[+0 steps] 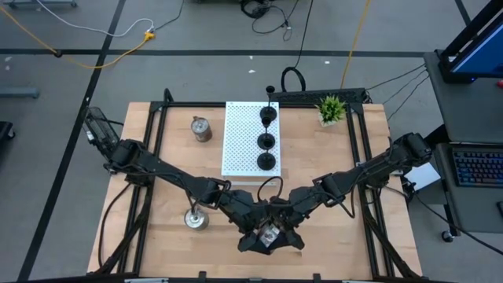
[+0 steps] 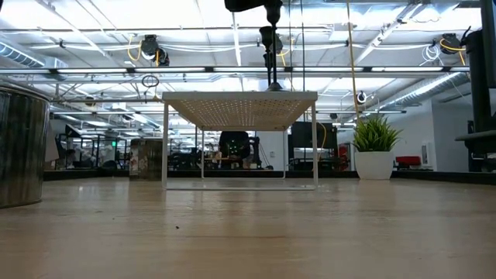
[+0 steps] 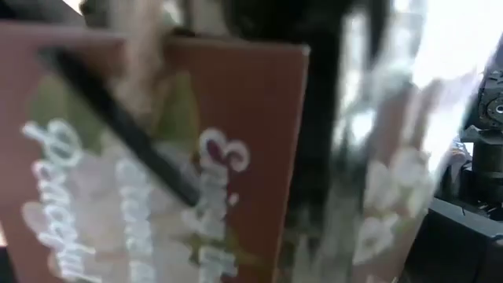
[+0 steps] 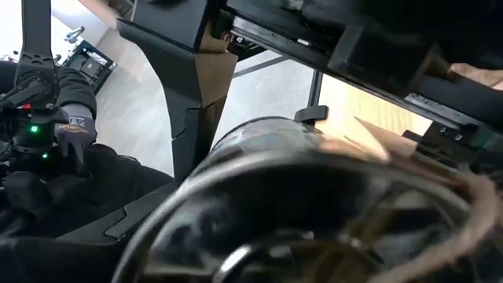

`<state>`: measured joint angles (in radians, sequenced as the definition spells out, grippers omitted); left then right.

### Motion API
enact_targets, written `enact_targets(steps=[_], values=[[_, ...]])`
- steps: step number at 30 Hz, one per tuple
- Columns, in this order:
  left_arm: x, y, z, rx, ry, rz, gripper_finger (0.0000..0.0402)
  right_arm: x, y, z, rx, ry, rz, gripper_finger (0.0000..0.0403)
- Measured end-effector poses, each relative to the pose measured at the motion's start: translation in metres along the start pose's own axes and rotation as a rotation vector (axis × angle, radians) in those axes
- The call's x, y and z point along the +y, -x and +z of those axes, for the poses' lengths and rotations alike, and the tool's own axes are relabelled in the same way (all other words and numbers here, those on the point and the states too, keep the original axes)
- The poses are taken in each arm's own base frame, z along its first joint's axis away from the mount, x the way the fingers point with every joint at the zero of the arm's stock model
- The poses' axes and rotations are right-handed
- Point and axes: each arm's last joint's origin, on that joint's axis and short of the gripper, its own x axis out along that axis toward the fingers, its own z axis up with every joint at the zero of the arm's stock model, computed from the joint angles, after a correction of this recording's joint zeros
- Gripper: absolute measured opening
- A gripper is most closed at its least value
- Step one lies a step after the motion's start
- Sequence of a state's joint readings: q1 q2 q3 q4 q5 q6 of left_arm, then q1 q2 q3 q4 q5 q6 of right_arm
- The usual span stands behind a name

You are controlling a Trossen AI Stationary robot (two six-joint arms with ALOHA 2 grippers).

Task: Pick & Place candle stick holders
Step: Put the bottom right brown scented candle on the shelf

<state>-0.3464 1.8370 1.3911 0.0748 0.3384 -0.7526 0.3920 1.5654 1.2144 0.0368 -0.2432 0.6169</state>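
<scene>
Landmark: white perforated board on the table.
Black holders: 3 in a row on the board.
Silver holders: 1 just left of the board; 1 nearer the front-left; 1 between both grippers, in front of the board.
Left gripper, right gripper: meeting at that holder; finger state cannot be told.

Light wooden table, butcher-block top, dark frame rails along the edges. White perforated board near centre toward 12 o'clock, raised on thin legs in the low view. Three black candle stick holders lined along the board's 3 o'clock edge. Silver holder directly on wood at 10 o'clock; second silver holder at 8 o'clock. Green potted plant at 1 o'clock. Possibly a third silver one at 6 o'clock, hidden by arms.
</scene>
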Motion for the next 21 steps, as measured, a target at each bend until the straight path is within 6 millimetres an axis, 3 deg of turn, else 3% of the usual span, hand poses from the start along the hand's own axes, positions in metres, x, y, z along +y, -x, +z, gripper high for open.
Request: enact_targets(steps=[5, 15, 21], values=[[0.0018, 0.0005, 0.0004, 0.004, -0.001, 0.008, 0.0367, -0.0003, 0.0001, 0.0005, -0.005, 0.001, -0.003, 0.035], [0.0021, 0.0005, 0.0006, -0.002, -0.017, 0.016, 0.0366, -0.0003, 0.0001, 0.0003, 0.001, -0.003, 0.004, 0.0349], [0.0002, -0.0007, -0.0024, -0.002, -0.058, 0.03, 0.0366, -0.0001, 0.0, 0.0, -0.002, -0.026, -0.005, 0.0388]])
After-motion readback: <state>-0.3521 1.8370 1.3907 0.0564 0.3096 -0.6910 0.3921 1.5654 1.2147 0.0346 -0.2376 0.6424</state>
